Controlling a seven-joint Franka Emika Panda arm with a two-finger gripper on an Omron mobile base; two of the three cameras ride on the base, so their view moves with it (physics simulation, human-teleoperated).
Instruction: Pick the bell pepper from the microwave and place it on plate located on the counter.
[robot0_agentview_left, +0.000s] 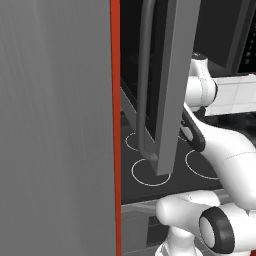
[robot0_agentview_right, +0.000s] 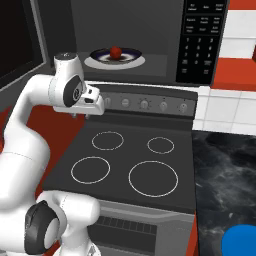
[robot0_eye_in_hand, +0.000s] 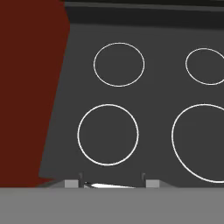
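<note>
The microwave (robot0_agentview_right: 202, 40) stands open above the stove, its door (robot0_agentview_left: 170, 85) swung out to the left. Inside it, the small red bell pepper (robot0_agentview_right: 116, 52) sits on a white dish (robot0_agentview_right: 100, 62). A blue plate (robot0_agentview_right: 243, 240) lies on the black counter (robot0_agentview_right: 225, 165) at the near right, partly cut off by the frame edge. My gripper (robot0_agentview_right: 86, 111) hangs below the microwave over the stove's front left, pointing down, well short of the pepper. In the hand view my gripper (robot0_eye_in_hand: 112, 183) has its tips apart with nothing between them.
The black stove (robot0_agentview_right: 125, 165) with several white burner rings lies under the hand, its knob panel (robot0_agentview_right: 145, 104) behind. The open door's curved bar handle (robot0_agentview_left: 144, 80) hangs close to my arm. A tall grey panel (robot0_agentview_left: 55, 125) fills the left side.
</note>
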